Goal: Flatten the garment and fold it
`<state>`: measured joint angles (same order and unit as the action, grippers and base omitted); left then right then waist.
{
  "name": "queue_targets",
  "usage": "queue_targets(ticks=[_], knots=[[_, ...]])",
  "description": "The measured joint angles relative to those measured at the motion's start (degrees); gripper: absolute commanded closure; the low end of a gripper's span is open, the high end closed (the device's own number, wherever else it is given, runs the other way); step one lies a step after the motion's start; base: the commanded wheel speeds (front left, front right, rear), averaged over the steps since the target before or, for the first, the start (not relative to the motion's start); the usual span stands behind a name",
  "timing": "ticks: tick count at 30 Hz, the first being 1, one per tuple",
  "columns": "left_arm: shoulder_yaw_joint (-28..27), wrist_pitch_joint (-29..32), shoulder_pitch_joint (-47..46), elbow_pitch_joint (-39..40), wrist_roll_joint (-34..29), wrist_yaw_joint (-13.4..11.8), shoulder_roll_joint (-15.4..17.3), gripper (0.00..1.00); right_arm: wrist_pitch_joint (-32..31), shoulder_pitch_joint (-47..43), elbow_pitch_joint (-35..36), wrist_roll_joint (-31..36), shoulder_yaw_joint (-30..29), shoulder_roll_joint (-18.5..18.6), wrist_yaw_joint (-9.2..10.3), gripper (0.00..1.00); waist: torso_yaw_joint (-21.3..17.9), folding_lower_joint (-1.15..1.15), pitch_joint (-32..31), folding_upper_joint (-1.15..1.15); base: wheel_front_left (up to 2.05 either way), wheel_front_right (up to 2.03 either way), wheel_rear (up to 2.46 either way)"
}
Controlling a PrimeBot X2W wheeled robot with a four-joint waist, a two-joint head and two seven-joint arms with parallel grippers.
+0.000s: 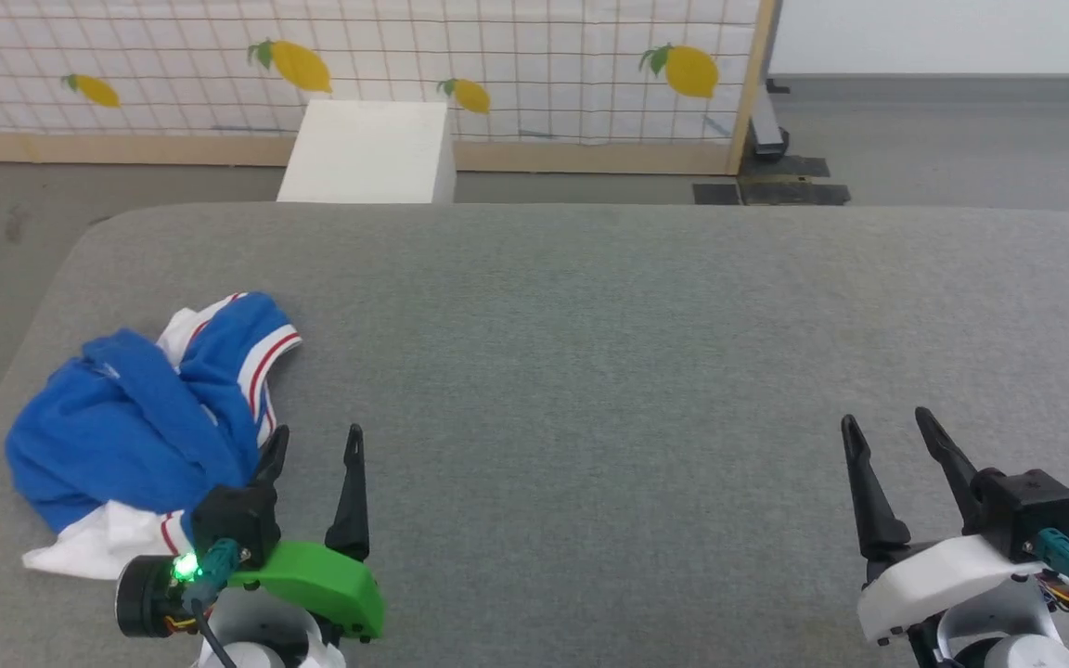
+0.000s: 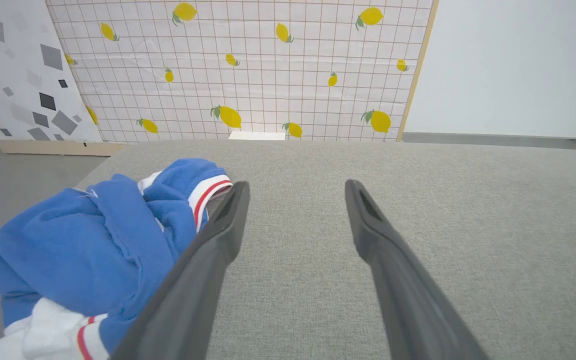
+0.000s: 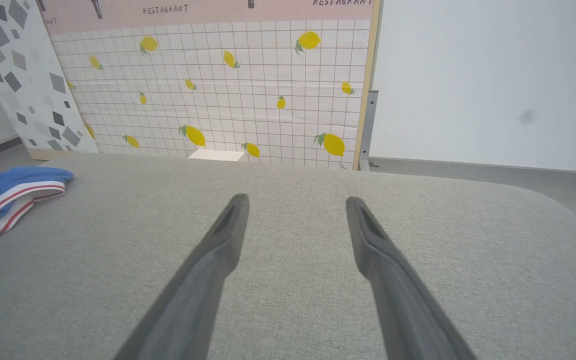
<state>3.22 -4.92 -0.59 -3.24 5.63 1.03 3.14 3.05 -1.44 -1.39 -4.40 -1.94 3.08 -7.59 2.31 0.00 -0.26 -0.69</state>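
Garment (image 1: 126, 417) bunched at the worktop's (image 1: 590, 325) near-left corner.
Left gripper (image 1: 318, 431) (just beside the heap) and right gripper (image 1: 885, 417) both gape empty; best to pinch a striped hem and draw it toward centre.

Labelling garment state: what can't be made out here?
Any print on the jersey: head view, crumpled folds hide it.
Its near edge: left wrist view, cut off at the bottom, partly behind a finger of the left end effector.
Most of it: right wrist view, cut by the left edge.
Finger-to-cloth contact: head view, overlap hides it.
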Motion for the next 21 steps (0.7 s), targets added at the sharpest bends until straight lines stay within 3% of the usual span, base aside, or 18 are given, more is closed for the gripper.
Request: queue_targets(ticks=[21], knots=[[-3.68, -2.37, -0.35, -0.54, 1.47, 0.71, 0.00, 0.00, 0.05, -1.02, 2.54, -0.08, 0.26, -0.01, 0.00, 0.00, 12.21, 0.00, 0.30, 0.00, 0.00, 0.00, 0.00]])
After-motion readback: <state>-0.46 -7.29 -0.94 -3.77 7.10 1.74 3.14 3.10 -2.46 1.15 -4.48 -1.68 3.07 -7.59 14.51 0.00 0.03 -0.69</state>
